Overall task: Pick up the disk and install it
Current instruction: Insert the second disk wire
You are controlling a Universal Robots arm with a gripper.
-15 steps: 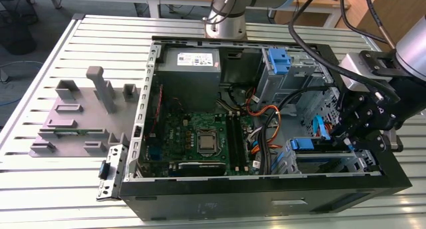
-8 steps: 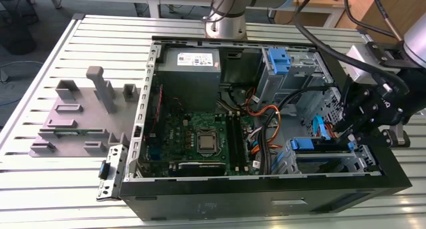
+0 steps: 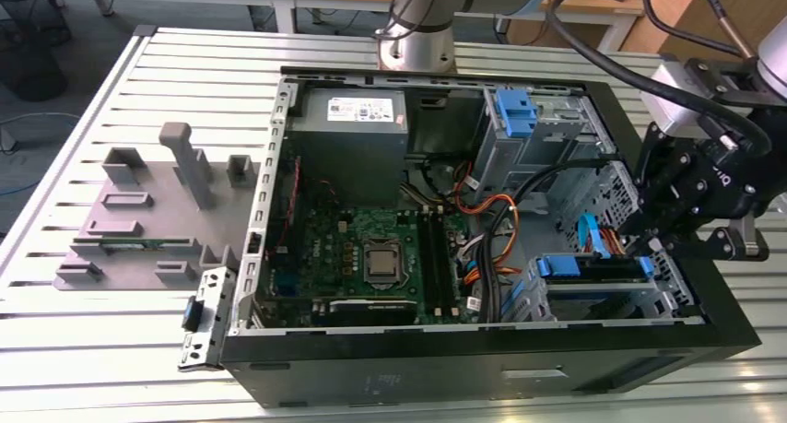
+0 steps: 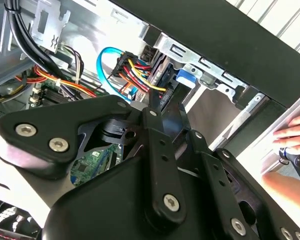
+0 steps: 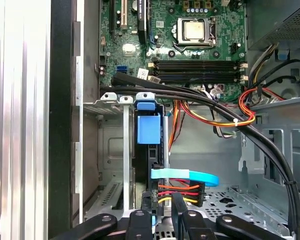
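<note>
In the exterior view the gripper (image 3: 688,234) hangs at the right side of the open computer case (image 3: 492,363), just above the drive cage where the disk (image 3: 591,268) sits with its blue rails showing, so the install step looks nearly finished. In the second wrist view a person's hand (image 4: 295,131) rests beyond the case wall. In the first wrist view the disk (image 5: 149,150) stands edge-on in its bay with cables plugged in; I cannot tell whether the gripper is open or grasping, and any further seating would call for a straight, gentle push.

Some text can be read here, such as the Dell name on the motherboard.
</note>
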